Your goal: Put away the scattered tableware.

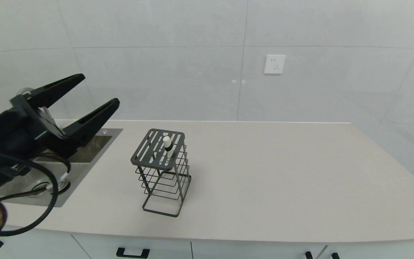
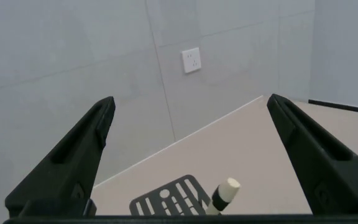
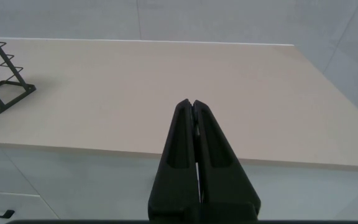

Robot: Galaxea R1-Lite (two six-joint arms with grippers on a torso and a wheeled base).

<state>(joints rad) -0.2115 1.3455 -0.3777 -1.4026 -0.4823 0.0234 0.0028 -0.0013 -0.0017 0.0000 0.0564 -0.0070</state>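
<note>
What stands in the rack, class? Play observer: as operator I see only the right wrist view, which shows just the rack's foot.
Observer: A utensil with a white handle stands nearly upright in the rack, poking up through a slot in its top.
Operator: Where is the left tool?
Observer: The left tool is open, held up near the sink, to the rack's left.
Operator: Anything on the wall?
Observer: A white socket, behind the counter.
</note>
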